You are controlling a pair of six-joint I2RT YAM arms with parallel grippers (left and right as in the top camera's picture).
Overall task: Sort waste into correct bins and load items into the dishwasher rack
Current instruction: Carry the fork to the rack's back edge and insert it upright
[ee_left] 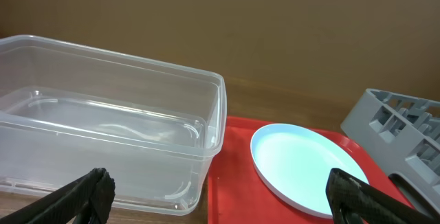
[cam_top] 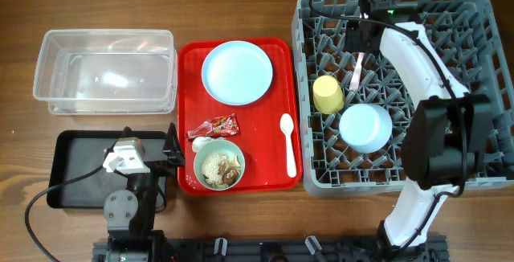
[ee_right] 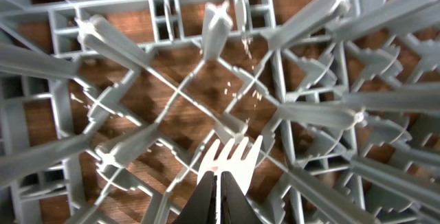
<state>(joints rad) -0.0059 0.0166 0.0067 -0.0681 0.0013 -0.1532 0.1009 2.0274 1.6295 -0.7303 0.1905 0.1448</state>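
Wood-grain tabletop (cam_top: 241, 5) carries everything we see, with the grey dishwasher rack (cam_top: 482, 21) largest at right and the clear tub (cam_top: 104, 69) at far left. Our right gripper (ee_right: 220, 191) is clamped on the white fork (ee_right: 232, 157), tines pointing into that rack. Our left gripper (ee_left: 220, 183) hangs spread wide near the tub.
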